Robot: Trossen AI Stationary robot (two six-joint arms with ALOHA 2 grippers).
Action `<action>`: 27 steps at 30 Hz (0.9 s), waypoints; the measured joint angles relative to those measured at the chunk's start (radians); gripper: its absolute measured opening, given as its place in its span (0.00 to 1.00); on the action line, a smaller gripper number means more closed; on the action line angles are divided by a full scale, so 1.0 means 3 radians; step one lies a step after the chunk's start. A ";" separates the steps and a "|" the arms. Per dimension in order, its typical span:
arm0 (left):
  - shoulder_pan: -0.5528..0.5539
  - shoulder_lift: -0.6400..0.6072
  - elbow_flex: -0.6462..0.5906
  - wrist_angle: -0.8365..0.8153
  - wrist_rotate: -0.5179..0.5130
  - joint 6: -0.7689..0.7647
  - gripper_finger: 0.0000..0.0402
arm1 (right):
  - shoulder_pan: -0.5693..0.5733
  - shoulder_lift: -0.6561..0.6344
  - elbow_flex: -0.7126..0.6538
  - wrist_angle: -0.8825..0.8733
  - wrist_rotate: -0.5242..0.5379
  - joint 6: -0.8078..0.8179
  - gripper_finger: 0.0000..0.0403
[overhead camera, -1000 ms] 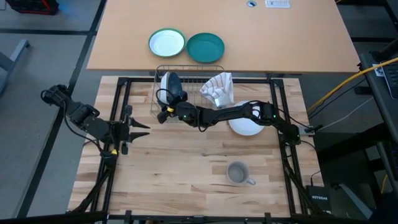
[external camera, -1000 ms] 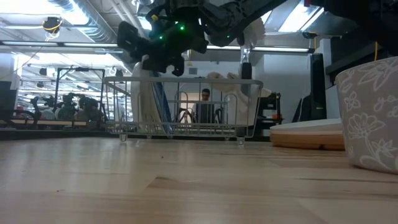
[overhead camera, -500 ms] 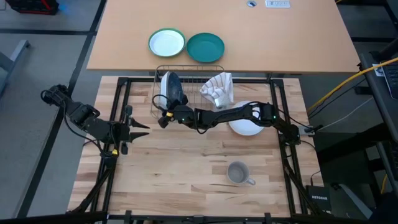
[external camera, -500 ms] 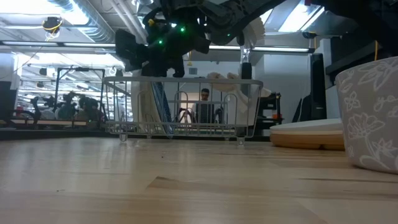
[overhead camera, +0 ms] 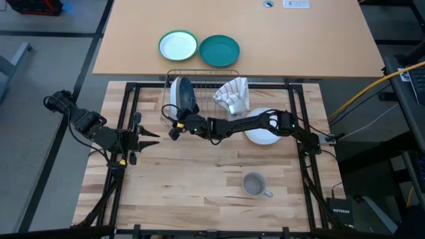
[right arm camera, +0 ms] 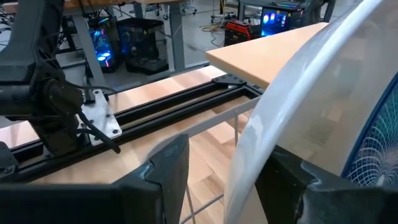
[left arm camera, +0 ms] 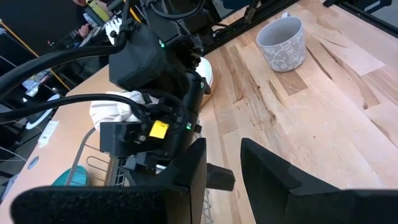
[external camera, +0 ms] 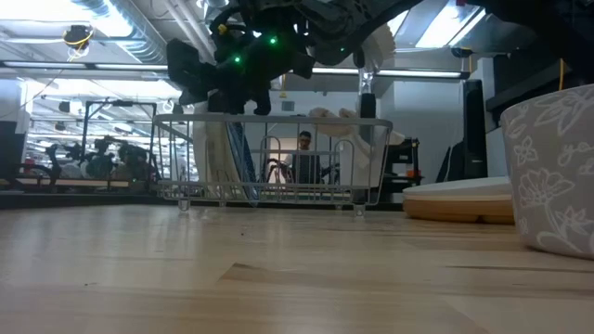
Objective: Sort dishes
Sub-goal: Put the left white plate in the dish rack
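A wire dish rack (overhead camera: 202,73) stands at the far middle of the wooden table. A white plate (overhead camera: 175,88) and a dark blue plate (overhead camera: 188,96) stand on edge in its left end. My right gripper (overhead camera: 172,128) is open at that end, above the rack's near left corner (external camera: 190,79). In the right wrist view its fingers (right arm camera: 230,155) stand on either side of the white plate's rim (right arm camera: 249,155), with the blue plate (right arm camera: 379,149) behind. A white plate (overhead camera: 262,136) lies on a tan one (external camera: 459,206). The grey mug (overhead camera: 254,184) stands upright nearer. My left gripper (overhead camera: 151,137) is open and empty at the left. My right gripper has the white plate's rim (right arm camera: 245,168) between its open fingers, coming level from the table's right side. I cannot tell whether a finger touches it. The plate stands on edge in the rack.
A crumpled white thing (overhead camera: 232,95) sits in the rack's right half. A green-rimmed white plate (overhead camera: 178,45) and a teal plate (overhead camera: 220,50) lie on the far tan table. A black frame (overhead camera: 129,106) runs round the wooden top. Bare wood lies between the mug and my left gripper.
My right gripper has drawn back a little from the rack, toward the table's near edge. The plates in the rack have stayed where they were.
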 joint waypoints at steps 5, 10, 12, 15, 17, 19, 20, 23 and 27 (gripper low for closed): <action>0.0000 0.0001 0.0000 0.0001 0.0000 -0.0011 0.22 | 0.0017 0.0001 0.0006 0.0016 0.0002 -0.0017 0.42; 0.0001 0.0000 0.0000 0.0001 0.0000 -0.0013 0.22 | 0.0012 0.0001 0.0157 -0.0035 -0.0101 -0.0234 0.42; 0.0000 -0.0001 0.0000 0.0003 0.0000 -0.0017 0.22 | 0.0013 0.0003 0.0231 -0.0047 -0.0139 -0.0280 0.42; 0.0001 0.0000 0.0000 0.0003 0.0000 -0.0019 0.22 | 0.0025 0.0003 0.0358 -0.0205 -0.0189 -0.0290 0.42; 0.0000 -0.0001 0.0000 0.0002 0.0000 -0.0019 0.22 | 0.0029 0.0002 0.0420 -0.0318 -0.0202 -0.0329 0.42; 0.0000 -0.0001 0.0000 0.0002 -0.0001 -0.0019 0.22 | 0.0047 0.0001 0.0432 -0.0320 -0.0194 -0.0376 0.42; 0.0000 0.0001 0.0000 0.0000 -0.0001 -0.0019 0.22 | 0.0047 0.0001 0.0434 -0.0313 -0.0161 -0.0392 0.42; 0.0000 -0.0001 0.0000 -0.0019 -0.0001 -0.0018 0.22 | 0.0047 0.0001 0.0437 -0.0314 -0.0099 -0.0461 0.42; 0.0000 -0.0001 0.0000 -0.0165 -0.0001 -0.0106 0.22 | 0.0039 -0.0006 0.0440 -0.0351 -0.0070 -0.0465 0.42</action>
